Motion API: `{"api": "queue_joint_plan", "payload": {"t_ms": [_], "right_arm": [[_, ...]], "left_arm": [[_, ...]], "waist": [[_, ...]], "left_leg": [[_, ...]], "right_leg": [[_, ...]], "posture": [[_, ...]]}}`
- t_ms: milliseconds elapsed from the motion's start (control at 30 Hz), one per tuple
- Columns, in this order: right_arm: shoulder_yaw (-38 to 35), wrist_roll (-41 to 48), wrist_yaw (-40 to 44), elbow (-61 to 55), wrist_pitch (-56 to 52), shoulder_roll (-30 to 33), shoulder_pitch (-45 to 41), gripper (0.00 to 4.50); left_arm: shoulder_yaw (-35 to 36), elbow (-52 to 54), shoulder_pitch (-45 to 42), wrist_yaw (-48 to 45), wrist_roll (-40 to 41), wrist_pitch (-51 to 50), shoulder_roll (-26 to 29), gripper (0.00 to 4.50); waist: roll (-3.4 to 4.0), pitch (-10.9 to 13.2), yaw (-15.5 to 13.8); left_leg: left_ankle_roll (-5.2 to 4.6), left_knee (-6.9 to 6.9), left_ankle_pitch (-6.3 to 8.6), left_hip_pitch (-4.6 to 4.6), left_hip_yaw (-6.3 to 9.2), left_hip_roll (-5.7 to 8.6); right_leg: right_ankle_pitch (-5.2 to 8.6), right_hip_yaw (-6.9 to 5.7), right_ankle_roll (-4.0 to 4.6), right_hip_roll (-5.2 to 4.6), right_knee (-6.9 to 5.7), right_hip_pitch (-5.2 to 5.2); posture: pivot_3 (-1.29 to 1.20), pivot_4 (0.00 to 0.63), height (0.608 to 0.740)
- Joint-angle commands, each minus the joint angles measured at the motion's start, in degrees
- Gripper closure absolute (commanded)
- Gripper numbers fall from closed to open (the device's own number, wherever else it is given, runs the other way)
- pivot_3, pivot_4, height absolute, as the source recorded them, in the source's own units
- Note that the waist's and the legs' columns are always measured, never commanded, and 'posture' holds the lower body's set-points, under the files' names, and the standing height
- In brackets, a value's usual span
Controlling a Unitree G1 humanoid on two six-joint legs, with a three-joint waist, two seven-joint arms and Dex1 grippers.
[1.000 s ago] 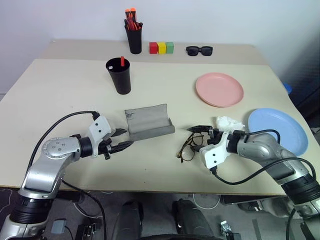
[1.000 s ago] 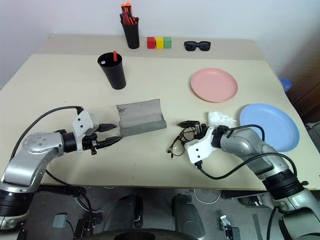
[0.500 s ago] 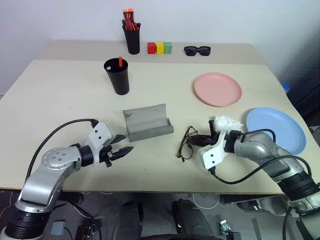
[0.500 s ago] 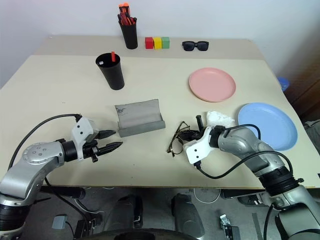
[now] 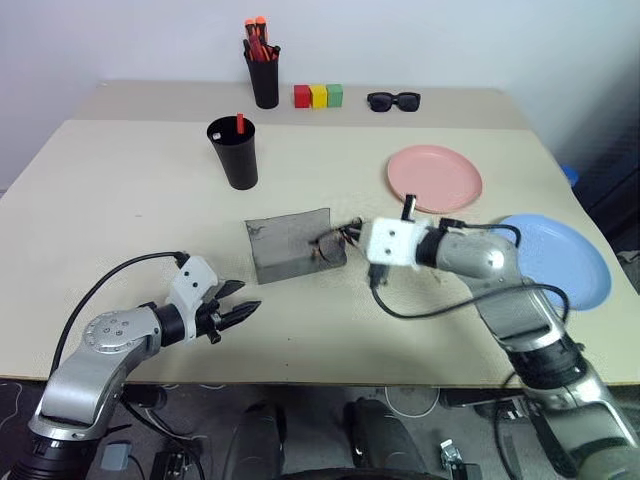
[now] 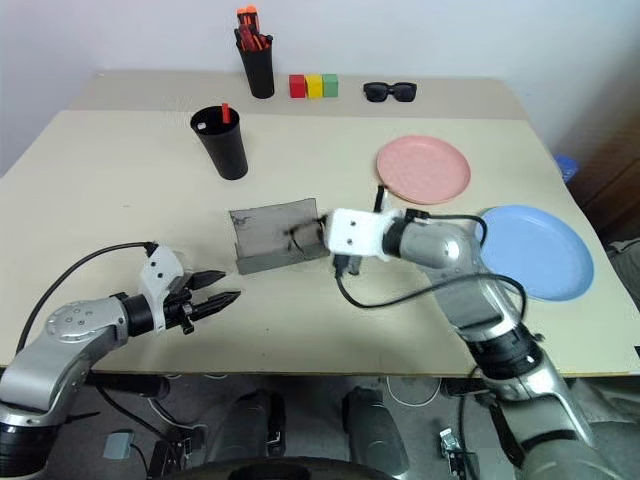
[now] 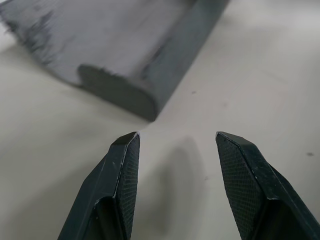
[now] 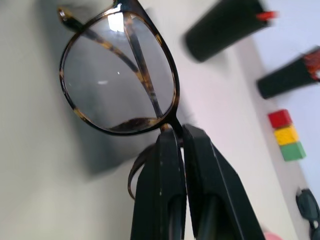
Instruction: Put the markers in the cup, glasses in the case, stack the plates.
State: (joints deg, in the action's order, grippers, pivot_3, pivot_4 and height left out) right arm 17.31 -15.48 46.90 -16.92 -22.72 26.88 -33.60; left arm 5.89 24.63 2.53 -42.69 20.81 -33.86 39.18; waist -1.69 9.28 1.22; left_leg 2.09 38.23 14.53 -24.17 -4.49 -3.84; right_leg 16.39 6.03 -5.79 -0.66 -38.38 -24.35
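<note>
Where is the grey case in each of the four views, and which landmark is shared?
Left eye view: case open, mid-table.
Right eye view: mid-table, left of the right gripper.
Left wrist view: beyond the open fingertips.
Right wrist view: cannot tell.
Landmark: black cup.

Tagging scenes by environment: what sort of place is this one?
Probably a lab or office test bench, not a home: a plain beige table against a bare white wall, set with staged props such as the three coloured blocks, a pen holder and two plastic plates.

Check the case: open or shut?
Open. The case lies with its lid raised, grey lining exposed. The right gripper holds the glasses over it; they're not in yet.
</note>
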Motion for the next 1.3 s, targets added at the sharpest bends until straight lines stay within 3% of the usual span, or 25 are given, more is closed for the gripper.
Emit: {"api": "queue_joint_plan", "payload": {"t_ms": [33, 233, 800, 1033, 1300], "right_arm": [[3.7, -2.2, -2.7, -1.1, -8.0, -5.9, -5.4, 4.44], [10.1, -5.0, -6.9, 4.6, -14.8, -14.2, -8.8, 4.44], [13.5, -7.3, -8.3, 5.8, -25.6, -13.0, -6.7, 4.44], [12.1, -5.9, -9.3, 4.9, -24.0, -13.4, -7.7, 1.26], [8.9, -1.7, -8.3, 2.1, -14.6, -11.7, -7.2, 1.26]], "left_arm": [[2.1, -0.5, 1.4, 0.7, -0.6, 2.2, 0.3, 2.05], [4.4, -0.6, 4.3, 0.5, -0.2, 3.8, 1.0, 2.05], [5.6, 1.7, 4.7, 1.1, 1.4, 2.3, 1.0, 2.05], [5.3, 1.2, 3.3, 1.0, 1.7, 2.1, 1.0, 2.05], [8.3, 1.3, -1.3, 2.6, 6.6, -0.1, -1.4, 2.05]], "waist": [[0.01, 0.0, -0.1], [-0.02, 0.0, -0.2], [-0.02, 0.0, 0.1], [-0.02, 0.0, 0.1], [-0.02, 0.0, 0.1]], "left_leg": [[0.0, -0.01, 0.0, -0.01, -0.01, 0.0], [0.01, -0.03, 0.0, -0.09, -0.05, 0.01], [0.01, -0.05, 0.0, -0.14, -0.05, 0.02], [0.01, -0.06, 0.0, -0.15, -0.05, 0.02], [0.01, -0.07, 0.0, -0.19, -0.04, 0.02]], "right_leg": [[0.0, 0.0, 0.0, 0.0, -0.01, -0.03], [0.01, -0.02, 0.02, -0.04, 0.01, -0.1], [0.01, -0.04, 0.03, -0.06, 0.04, -0.16], [0.01, -0.04, 0.03, -0.06, 0.05, -0.16], [0.01, -0.04, 0.02, -0.06, 0.06, -0.18]], "posture": [[0.0, 0.15, 0.725], [0.0, 0.15, 0.725], [0.0, 0.15, 0.725], [0.0, 0.15, 0.725], [0.0, 0.15, 0.725]]}}
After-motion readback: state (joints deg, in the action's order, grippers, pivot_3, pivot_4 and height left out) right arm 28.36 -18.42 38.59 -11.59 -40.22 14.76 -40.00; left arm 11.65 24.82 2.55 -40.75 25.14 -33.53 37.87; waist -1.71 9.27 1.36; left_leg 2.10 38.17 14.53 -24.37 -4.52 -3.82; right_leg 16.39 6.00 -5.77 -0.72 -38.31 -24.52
